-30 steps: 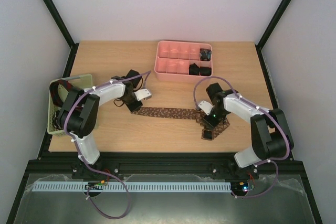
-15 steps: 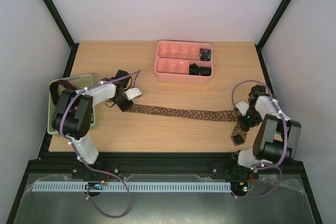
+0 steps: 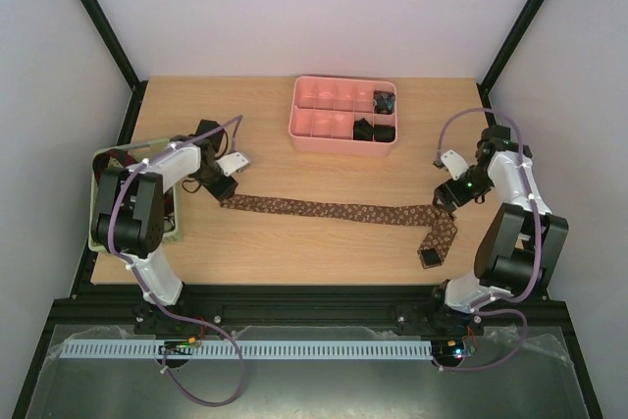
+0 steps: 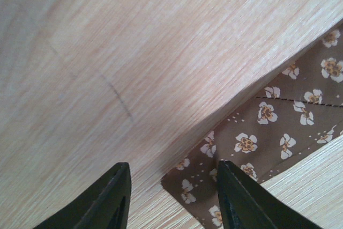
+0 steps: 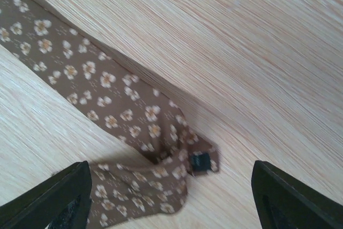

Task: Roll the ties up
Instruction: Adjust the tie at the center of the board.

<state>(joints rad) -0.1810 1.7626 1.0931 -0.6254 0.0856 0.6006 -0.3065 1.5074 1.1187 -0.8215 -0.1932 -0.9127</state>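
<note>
I am logging the brown tie (image 3: 334, 211) lying flat on the counter (image 3: 294, 169), spanning both claws. Left claw (image 4: 171, 189) is gaping, empty, at its narrow tip. Right claw (image 5: 169, 186) is gaping wide over the folded end. I am judging the tie light, limp and slippery, best pinched at the tip.
</note>
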